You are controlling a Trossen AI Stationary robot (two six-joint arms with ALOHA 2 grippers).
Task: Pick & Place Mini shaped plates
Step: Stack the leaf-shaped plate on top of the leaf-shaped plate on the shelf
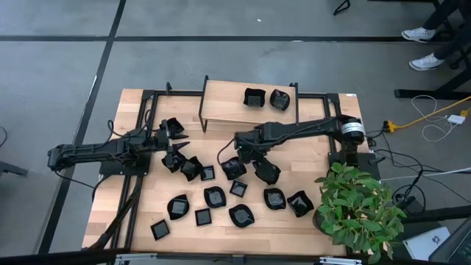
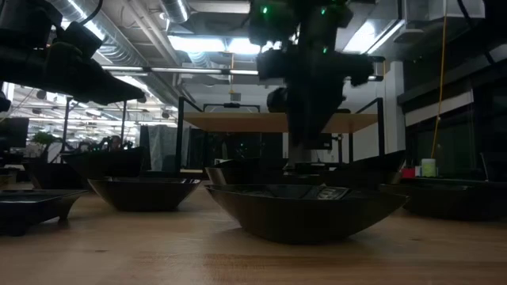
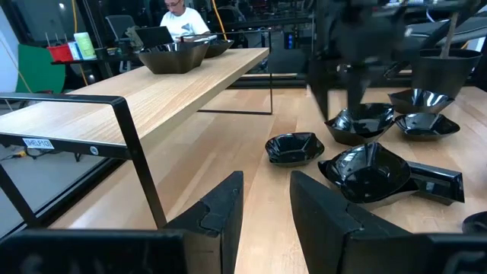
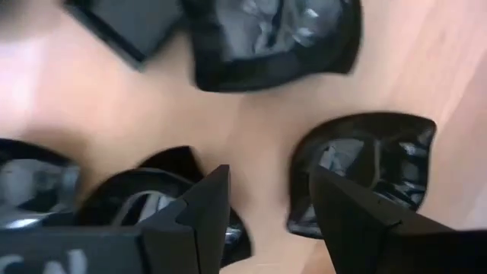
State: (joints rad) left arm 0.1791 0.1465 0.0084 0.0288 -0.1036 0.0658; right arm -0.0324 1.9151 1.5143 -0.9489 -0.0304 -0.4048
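Overhead, many small black plates (image 1: 214, 196) lay scattered across the wooden table (image 1: 132, 199), and two more sat on a raised shelf (image 1: 224, 94) at the back, probably the spot where picked plates get put. The right gripper (image 1: 243, 152) hung over the middle cluster, fingers wide and holding nothing, apparently lined up to pick one. The left gripper (image 1: 175, 138) waited near the table's left side, fingers parted and empty.

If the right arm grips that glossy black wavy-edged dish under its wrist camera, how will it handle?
The glossy black wavy-edged dish looks rigid and slick, so it may slip. Its thin, uneven rim probably suits an edge pinch. Being shallow, it likely slides rather than tips.
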